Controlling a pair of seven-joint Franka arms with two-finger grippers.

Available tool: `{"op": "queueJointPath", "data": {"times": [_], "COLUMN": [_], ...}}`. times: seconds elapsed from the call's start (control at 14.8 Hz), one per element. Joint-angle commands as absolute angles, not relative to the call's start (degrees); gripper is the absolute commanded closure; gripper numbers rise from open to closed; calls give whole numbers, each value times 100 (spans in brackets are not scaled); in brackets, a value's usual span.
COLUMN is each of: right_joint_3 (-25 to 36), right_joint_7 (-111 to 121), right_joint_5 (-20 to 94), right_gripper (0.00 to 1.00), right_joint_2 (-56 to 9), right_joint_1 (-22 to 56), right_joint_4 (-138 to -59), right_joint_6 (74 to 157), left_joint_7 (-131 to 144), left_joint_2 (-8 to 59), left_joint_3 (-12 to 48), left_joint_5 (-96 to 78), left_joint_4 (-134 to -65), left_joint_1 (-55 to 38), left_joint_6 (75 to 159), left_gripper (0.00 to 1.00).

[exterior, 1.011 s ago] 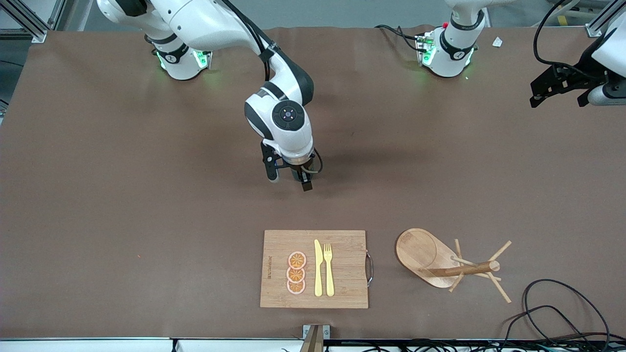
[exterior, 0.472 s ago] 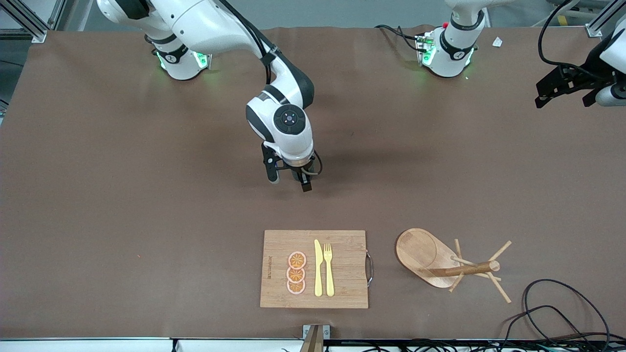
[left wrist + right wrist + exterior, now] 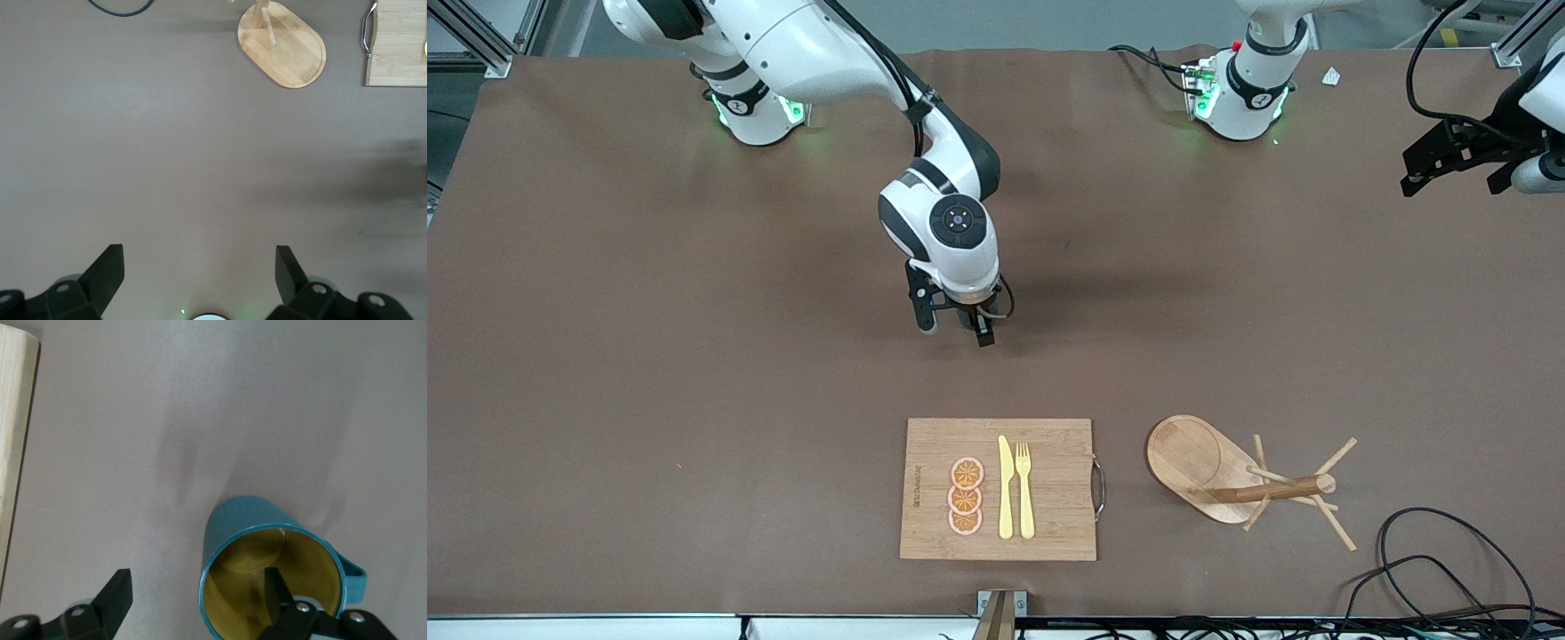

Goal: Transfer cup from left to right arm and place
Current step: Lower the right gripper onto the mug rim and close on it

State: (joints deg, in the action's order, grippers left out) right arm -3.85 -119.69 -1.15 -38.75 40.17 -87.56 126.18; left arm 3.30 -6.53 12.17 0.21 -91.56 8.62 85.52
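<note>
The cup [image 3: 248,520], dark teal with ribbed sides, a side handle [image 3: 357,577] and a mustard-yellow inside, stands upright on the brown table. My right gripper [image 3: 198,580] is open and straddles its wall: one finger [image 3: 275,587] is inside the cup, the other [image 3: 120,587] is outside and apart from it. In the front view the right gripper [image 3: 956,333] points down at mid-table and hides the cup. My left gripper [image 3: 1448,185] hangs open and empty over the left arm's end of the table, seen also in its own view [image 3: 199,251].
A wooden cutting board [image 3: 1049,498] with orange slices, a yellow knife and a fork lies nearer the front camera than the cup. Beside it a wooden mug stand [image 3: 1196,458] lies tipped over. Black cables [image 3: 1432,551] coil at the table's corner.
The right gripper has shifted slightly over the cup and its jaws have narrowed a little. The left gripper has barely moved.
</note>
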Motion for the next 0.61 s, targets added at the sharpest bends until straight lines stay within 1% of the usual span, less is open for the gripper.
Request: {"op": "queueJointPath", "data": {"times": [0.0, 0.2, 0.34, 0.4, 0.54], "right_joint_3": [-396, -396, -396, -396, -396], "right_joint_7": [-12128, -12173, -12173, -12182, -12182], "right_joint_5": [-53, -62, -53, -53, -61], "right_gripper": [19, 25, 30, 34, 46], "right_joint_2": [-3981, -4025, -4025, -4025, -4043], "right_joint_1": [4034, 4043, 4043, 4043, 4043], "right_joint_4": [-8631, -8631, -8631, -8631, -8631], "right_joint_6": [12621, 12665, 12656, 12665, 12656], "left_joint_7": [202, 211, 193, 185, 185], "left_joint_2": [-686, -685, -686, -686, -694], "left_joint_3": [1239, 1239, 1239, 1239, 1239], "left_joint_5": [88, 88, 88, 88, 88], "left_joint_4": [-9123, -9123, -9123, -9123, -9123], "left_joint_1": [897, 896, 896, 905, 905], "left_joint_6": [8552, 8552, 8552, 8543, 8543], "left_gripper": [0, 0, 0, 0, 0]}}
